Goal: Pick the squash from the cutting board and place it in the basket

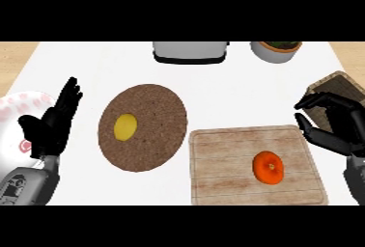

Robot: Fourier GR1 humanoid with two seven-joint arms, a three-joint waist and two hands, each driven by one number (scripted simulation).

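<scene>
An orange, round squash (pixel 269 167) lies on the pale wooden cutting board (pixel 228 149) at the lower right. A brown woven basket (pixel 342 84) sits at the right edge, partly hidden behind my right hand (pixel 335 128). That hand hovers to the right of the board, above and right of the squash, with its fingers loosely bent and nothing in them. My left hand (pixel 50 128) rests open at the far left, fingers pointing up, far from the squash.
A round brown mat (pixel 153 140) with a yellow item (pixel 125 126) on it lies left of the board. Under the left hand is a white plate with pink spots (pixel 18 108). A toaster (pixel 190 50) and a plant pot (pixel 274 50) stand along the far edge.
</scene>
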